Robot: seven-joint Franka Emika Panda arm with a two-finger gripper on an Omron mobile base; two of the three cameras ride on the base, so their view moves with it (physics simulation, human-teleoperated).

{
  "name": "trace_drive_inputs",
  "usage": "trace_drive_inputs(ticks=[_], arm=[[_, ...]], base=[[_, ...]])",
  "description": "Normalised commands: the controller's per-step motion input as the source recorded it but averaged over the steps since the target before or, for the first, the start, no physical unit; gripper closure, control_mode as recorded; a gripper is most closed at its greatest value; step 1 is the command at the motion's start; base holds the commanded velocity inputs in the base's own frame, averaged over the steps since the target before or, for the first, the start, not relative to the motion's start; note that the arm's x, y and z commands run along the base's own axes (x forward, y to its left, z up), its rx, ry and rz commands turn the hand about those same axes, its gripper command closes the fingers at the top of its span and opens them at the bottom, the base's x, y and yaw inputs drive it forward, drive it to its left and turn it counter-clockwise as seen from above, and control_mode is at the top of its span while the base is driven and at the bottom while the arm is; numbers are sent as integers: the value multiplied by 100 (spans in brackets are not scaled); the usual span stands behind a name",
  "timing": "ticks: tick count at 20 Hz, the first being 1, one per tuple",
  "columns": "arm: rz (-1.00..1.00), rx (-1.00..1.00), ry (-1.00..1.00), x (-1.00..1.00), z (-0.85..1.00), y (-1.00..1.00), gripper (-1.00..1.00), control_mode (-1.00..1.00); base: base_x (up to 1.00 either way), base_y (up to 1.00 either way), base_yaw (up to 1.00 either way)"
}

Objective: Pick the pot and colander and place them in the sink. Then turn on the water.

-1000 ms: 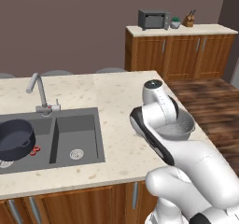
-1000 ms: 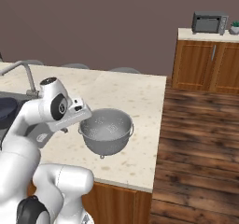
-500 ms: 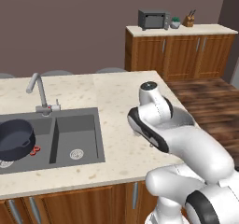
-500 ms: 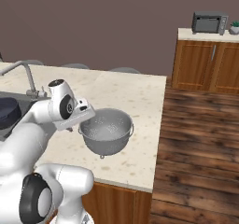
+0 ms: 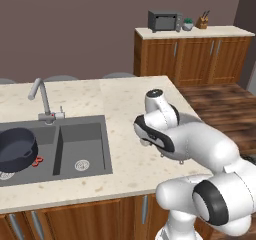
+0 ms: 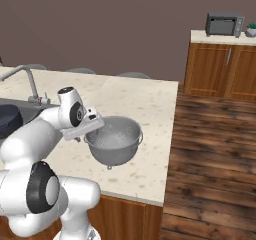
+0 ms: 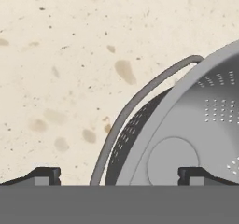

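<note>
One silver perforated colander [image 6: 114, 140] with wire handle sits beneath the spread-apart end effector [image 7: 119, 176].

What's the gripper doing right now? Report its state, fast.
Gripper: open, holding nothing; its fingertips straddle the colander's rim and loop handle, well above the counter.

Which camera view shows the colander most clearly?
The right base view shows it best: the whole colander stands on the counter beside the arm, with its rim, holes and foot visible. The hand view shows part of its rim and one loop handle, close up. In the left base view the arm hides nearly all of it.
</note>
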Motion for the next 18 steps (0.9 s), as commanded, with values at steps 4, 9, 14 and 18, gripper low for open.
trace_drive_inputs(ticks=[4, 9, 14, 18], arm=[[0, 0, 5, 4, -28, 0, -100, -100], [0, 0, 1, 4, -9, 0, 100, -100], [0, 0, 0, 0, 0, 0, 100, -100], [0, 0, 0, 0, 0, 0, 100, -100]], base=[[0, 0, 0], [0, 0, 0], [0, 0, 0], [0, 0, 0]])
